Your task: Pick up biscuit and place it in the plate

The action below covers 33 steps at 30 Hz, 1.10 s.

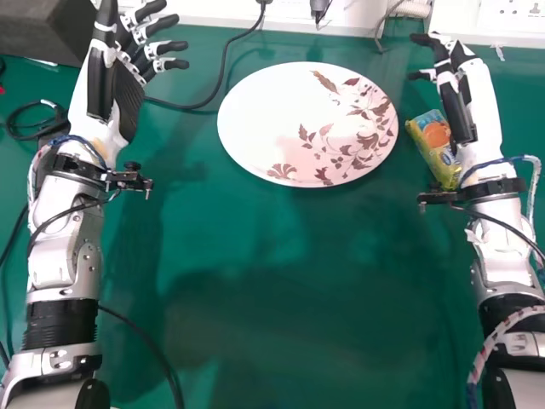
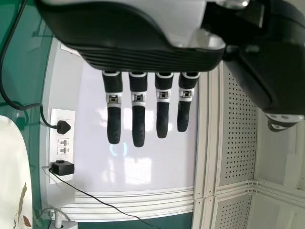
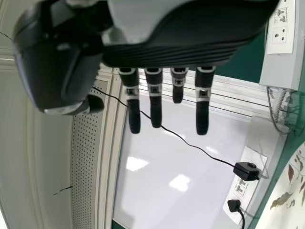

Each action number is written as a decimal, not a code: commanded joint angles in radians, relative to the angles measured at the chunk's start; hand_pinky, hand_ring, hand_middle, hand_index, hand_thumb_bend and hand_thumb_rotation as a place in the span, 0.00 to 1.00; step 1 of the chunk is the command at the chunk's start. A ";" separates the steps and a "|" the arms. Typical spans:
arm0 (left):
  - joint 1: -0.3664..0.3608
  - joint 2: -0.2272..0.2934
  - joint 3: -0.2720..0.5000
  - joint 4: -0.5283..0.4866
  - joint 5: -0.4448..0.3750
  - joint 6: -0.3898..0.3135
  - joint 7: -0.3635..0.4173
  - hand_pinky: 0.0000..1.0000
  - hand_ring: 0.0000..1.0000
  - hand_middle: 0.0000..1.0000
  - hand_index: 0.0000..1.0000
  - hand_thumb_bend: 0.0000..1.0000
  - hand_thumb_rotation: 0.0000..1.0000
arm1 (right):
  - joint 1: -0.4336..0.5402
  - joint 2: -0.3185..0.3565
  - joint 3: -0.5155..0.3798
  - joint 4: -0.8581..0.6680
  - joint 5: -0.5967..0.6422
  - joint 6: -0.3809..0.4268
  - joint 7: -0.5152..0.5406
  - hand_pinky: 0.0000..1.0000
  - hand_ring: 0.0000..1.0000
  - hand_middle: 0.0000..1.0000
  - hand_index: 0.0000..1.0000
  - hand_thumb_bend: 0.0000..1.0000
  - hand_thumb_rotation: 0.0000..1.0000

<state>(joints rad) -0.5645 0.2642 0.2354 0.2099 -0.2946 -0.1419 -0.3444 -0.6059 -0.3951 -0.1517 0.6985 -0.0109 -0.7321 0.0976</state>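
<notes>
Head view: plate point(image 1: 281, 111), pale with a reddish-brown leaf print, lies flat on the green table point(image 1: 255, 298), towards the far side; biscuit packet point(image 1: 433, 141), yellow and blue with an orange patch, lies off the plate, to its right, just beside the right hand point(image 1: 461, 111) and partly covered by it; can't tell if they touch; that hand is released, fingers extended forward; left hand point(image 1: 128, 85) is far left of the plate, released too, fingers spread and nothing held; dark box point(image 1: 43, 30) in the far left corner.

Left wrist view: left hand's fingers point(image 2: 138, 126) straight, grasping nothing; plate edge, socket strip point(image 2: 61, 131) and white panel behind.

Right wrist view: right hand's fingers point(image 3: 156, 112) straight, slightly uneven, nothing gripped; black adapter point(image 3: 246, 171) plugged in beyond; part of the plate near.
</notes>
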 commanded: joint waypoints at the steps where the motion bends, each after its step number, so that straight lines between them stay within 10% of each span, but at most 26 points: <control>1: 0.009 -0.004 -0.005 -0.007 -0.001 0.003 0.002 0.59 0.67 0.80 0.83 0.90 0.83 | -0.003 0.004 -0.006 0.011 0.011 -0.009 0.004 0.63 0.81 0.84 0.76 0.39 0.09; 33: 0.008 -0.003 -0.003 -0.012 -0.005 0.009 -0.002 0.59 0.67 0.80 0.83 0.90 0.83 | -0.006 0.008 0.001 0.017 -0.004 -0.018 -0.002 0.68 0.83 0.86 0.79 0.36 0.06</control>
<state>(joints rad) -0.5645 0.2636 0.2351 0.2020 -0.2950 -0.1292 -0.3451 -0.6080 -0.3932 -0.1503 0.7100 -0.0125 -0.7362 0.0989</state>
